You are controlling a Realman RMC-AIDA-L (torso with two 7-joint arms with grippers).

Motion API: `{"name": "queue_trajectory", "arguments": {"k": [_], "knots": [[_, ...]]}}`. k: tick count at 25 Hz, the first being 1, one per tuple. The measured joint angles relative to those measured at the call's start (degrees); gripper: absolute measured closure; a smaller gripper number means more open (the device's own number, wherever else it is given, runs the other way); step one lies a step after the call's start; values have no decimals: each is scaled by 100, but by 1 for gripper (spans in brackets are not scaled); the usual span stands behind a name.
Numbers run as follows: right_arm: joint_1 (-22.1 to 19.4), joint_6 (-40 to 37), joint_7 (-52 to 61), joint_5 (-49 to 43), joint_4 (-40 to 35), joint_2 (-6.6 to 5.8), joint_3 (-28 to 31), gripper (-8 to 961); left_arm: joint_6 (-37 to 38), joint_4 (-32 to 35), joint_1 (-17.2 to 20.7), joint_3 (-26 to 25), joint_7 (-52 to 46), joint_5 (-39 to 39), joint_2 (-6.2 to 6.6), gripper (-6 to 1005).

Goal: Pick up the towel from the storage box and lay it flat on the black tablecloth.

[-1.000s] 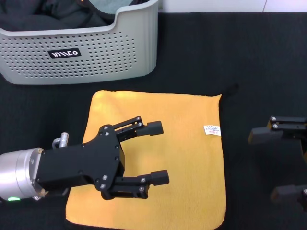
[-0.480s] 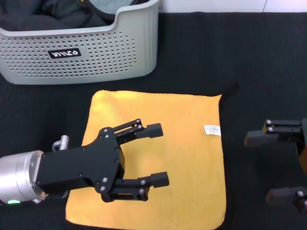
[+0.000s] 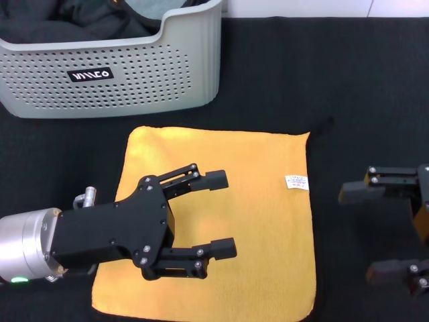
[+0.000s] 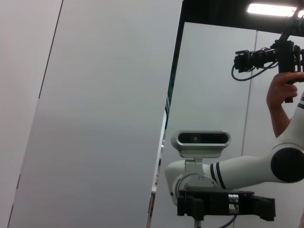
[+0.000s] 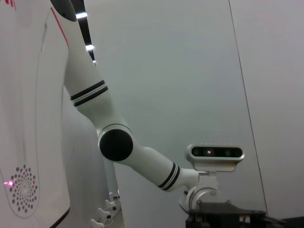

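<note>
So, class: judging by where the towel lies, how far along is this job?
Done: the towel lies spread flat, orange face up, on the black tablecloth, outside the storage box. In hand: nothing; the left gripper is open above the towel, the right gripper open beside it. Left: apparently nothing beyond pulling the arms away.

Pale wall panels (image 4: 95, 114) are filling most of the left wrist view, with a dark seam running down between them. A white robot arm (image 4: 237, 171) with black bands is reaching in from the side, carrying a grey camera (image 4: 200, 138) that is facing this way above a black mount (image 4: 223, 209). Up in the corner, a person's hand (image 4: 281, 92) is gripping a black camera rig (image 4: 266, 56), and a ceiling light (image 4: 273, 8) is glowing overhead.
</note>
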Motion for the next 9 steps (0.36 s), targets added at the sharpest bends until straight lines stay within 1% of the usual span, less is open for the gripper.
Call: {"name": "queue_trajectory", "arguments": {"k": [2, 3, 9], "knots": [[23, 20, 0, -60, 0, 19, 0, 129, 0, 1, 1, -7, 1, -6, -3, 125], [35, 73, 0, -133, -2, 48, 0, 129, 0, 1, 4, -20, 16, -7, -11, 125], [42, 137, -10, -223, -42, 94, 8, 129, -2, 1, 7, -27, 20, -21, -16, 124]]}}
